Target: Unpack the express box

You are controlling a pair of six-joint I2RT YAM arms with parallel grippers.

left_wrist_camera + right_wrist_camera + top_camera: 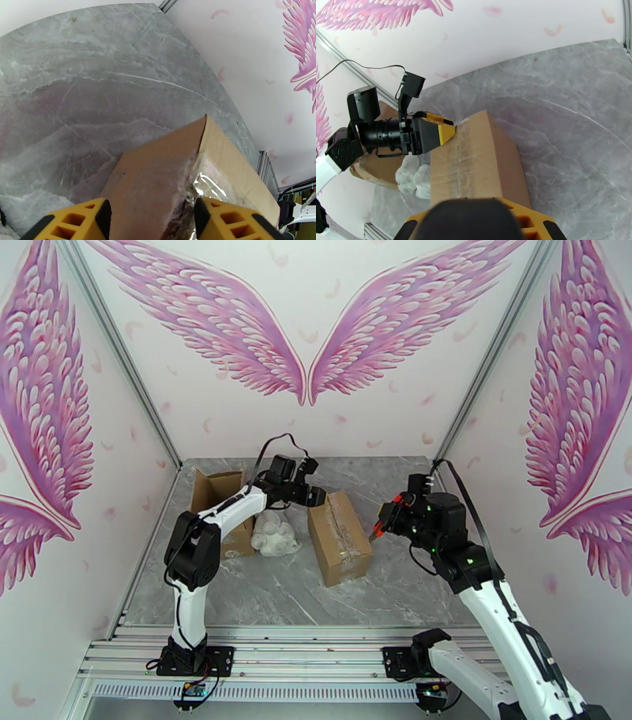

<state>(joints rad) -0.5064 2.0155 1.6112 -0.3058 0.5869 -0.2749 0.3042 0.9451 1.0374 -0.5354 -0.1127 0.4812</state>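
The express box [340, 536] is a closed brown carton with clear tape along its top seam, lying mid-table. In the left wrist view, the box's [158, 177] taped end lies between and below my left gripper's [152, 221] yellow fingers [75, 223], which stand apart. Seen from the right wrist, the left gripper [446, 134] touches the far end of the box [474, 165] at the seam. My right gripper [381, 524] hovers by the box's right side. Its fingers [549, 231] are closed on a dark, blurred tool [474, 217].
An opened cardboard box [217, 500] stands at the back left. A white lump of packing material [275, 536] lies between it and the taped box. Walls enclose the grey marble table [411, 587] on three sides, and bare surface lies in front.
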